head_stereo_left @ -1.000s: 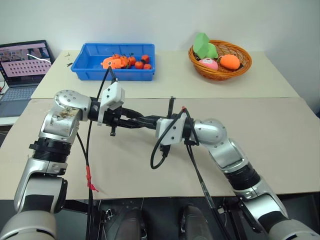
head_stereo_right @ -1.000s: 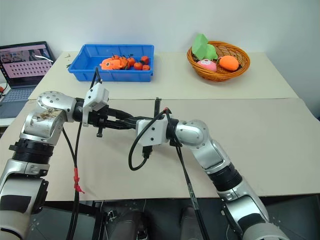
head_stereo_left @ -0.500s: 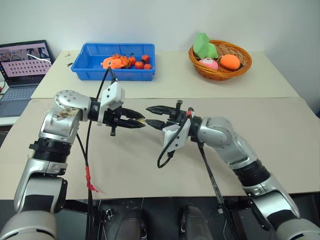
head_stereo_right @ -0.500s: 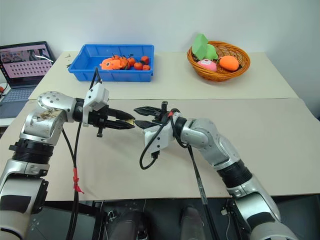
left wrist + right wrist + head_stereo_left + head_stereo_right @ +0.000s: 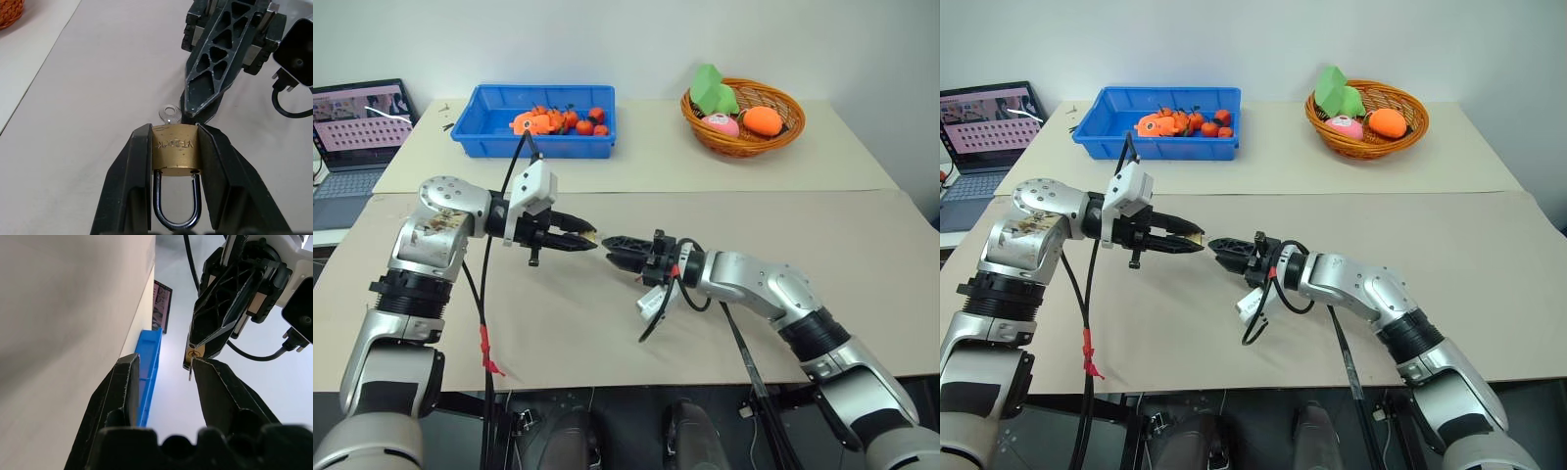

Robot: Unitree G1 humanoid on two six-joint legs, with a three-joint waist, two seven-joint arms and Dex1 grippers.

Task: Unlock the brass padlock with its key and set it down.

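After unlocking: left gripper (image 5: 173,147) clamps the padlock (image 5: 175,151) by its brass body, held in the air above the table (image 5: 862,245), well in from its edges, shackle popped open. Key (image 5: 170,113) sits in the keyhole, bow protruding. Right gripper (image 5: 164,377) faces it with fingers parted, holding nothing, one finger just beside the bow. Next move, as judged: set the padlock down on the table.
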